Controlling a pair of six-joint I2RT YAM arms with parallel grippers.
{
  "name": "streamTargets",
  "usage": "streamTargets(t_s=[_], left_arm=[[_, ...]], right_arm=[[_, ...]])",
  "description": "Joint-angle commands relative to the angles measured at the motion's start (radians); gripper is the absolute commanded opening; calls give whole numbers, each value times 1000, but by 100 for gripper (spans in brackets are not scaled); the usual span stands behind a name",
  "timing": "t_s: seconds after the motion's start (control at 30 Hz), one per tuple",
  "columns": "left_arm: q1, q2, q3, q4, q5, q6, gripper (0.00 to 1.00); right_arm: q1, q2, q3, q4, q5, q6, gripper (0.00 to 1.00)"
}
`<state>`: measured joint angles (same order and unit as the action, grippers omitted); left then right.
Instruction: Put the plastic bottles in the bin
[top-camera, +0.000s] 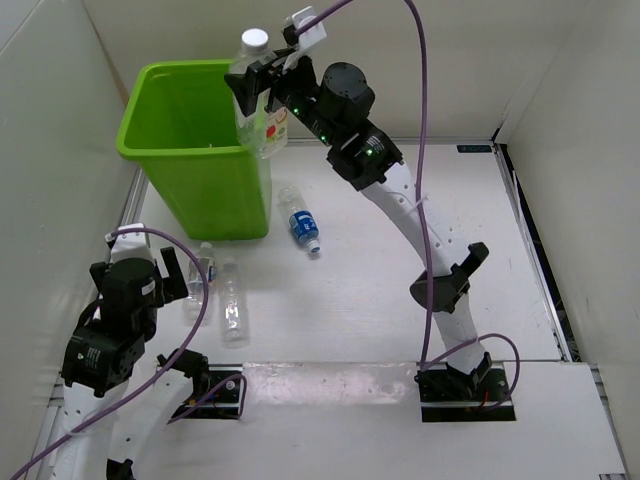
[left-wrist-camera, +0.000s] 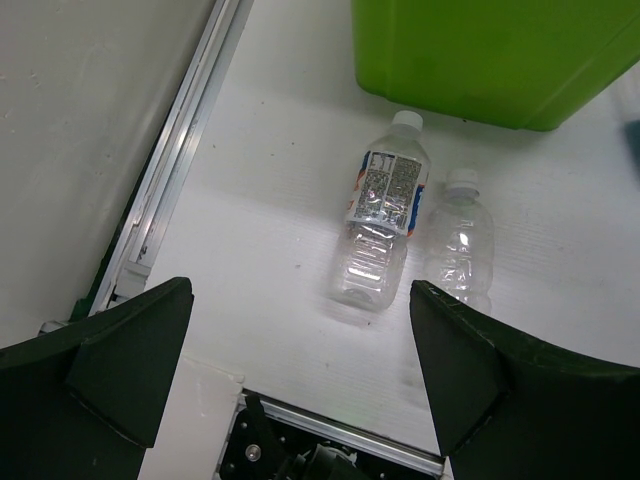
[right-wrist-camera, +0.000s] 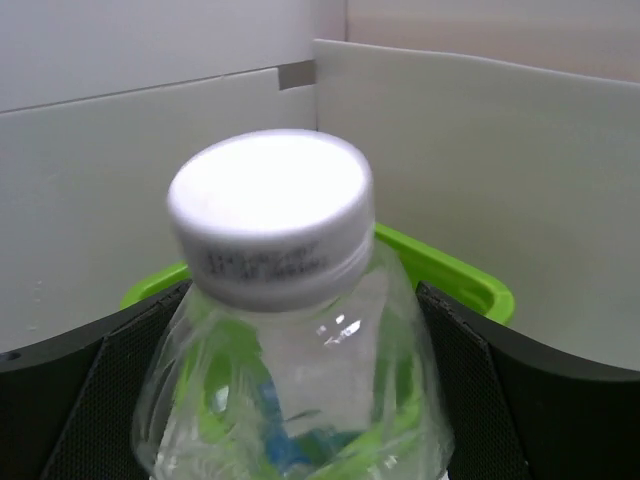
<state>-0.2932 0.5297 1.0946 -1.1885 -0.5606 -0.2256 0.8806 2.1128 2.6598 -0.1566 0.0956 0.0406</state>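
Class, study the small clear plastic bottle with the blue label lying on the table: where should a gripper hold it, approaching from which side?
Probably around the labelled middle of the blue-labelled clear plastic bottle, from straight above, fingers closing across its width. It lies flat on its side, clear of the lime-green plastic bin, with room on both long sides.

Right arm (top-camera: 400, 200) reaches forward, right gripper (top-camera: 258, 88) clamped on a bottle (top-camera: 253, 47); left arm (top-camera: 105, 350) folded, left gripper (left-wrist-camera: 300, 288) agape.
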Motion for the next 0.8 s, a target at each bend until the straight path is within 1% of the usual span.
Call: streamTargets(t_s=[0.0,0.4,0.47,0.5,0.53,0.57,0.63,0.77], left_arm=[[-6,-13,4,3,-10,3,100],[-4,-45,4,-45,-48,-3,100],[-4,-42,4,-43,-50,-3,100],[-6,-40,4,-42,-47,-3,100],[-6,-40,4,-43,-50,-3,100],[-6,-40,5,-42,-48,-7,100],[-7,-40,4,-48,-44,-12,100],[-6,-40,14,-60,-44,-21,100]], right_arm=[[23,-11,-2,35,-33,-1,90],[32,32,15,32,-45,30,90],[31,33,17,34,-49,33,87],[28,33,18,48,-53,33,77],[26,36,17,55,-62,31,71],[24,35,18,81,-63,33,60],[12,33,26,124,-51,38,56],[-9,30,48,227,-8,56,39]])
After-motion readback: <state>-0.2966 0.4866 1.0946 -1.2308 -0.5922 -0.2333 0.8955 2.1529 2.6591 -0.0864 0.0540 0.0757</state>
